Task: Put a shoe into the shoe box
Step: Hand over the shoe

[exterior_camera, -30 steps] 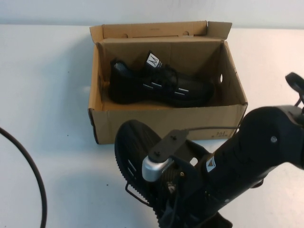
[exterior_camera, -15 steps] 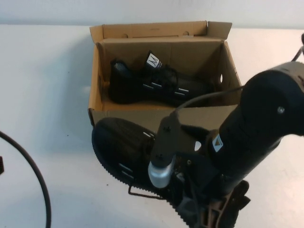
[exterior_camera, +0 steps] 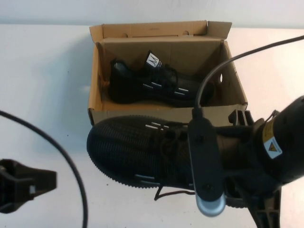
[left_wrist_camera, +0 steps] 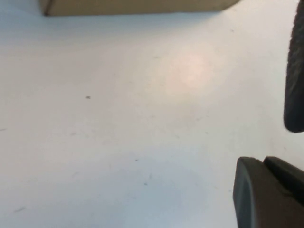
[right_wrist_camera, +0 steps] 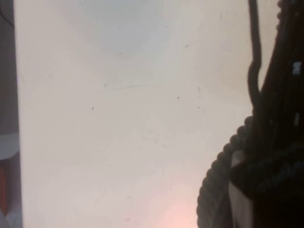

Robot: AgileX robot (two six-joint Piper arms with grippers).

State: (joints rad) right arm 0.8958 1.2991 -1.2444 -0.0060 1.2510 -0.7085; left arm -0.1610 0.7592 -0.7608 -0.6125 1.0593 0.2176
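A black mesh shoe hangs in the air just in front of the shoe box's front wall, toe to the left and white side stripes showing. My right gripper is shut on its heel end, mostly hidden behind the wrist. The right wrist view shows the shoe's ribbed sole and a dangling lace above the table. The brown cardboard shoe box stands open with its lid flap up, and the matching shoe lies inside. My left gripper hangs in the air at the front left, near the held shoe.
A black cable arcs over the left of the white table. The left wrist view shows bare table, the box's lower edge and a dark strip of the held shoe.
My right arm has lifted the shoe off the table and turned it, toe to the left, up against the box front. The left gripper has come into view at the lower left.
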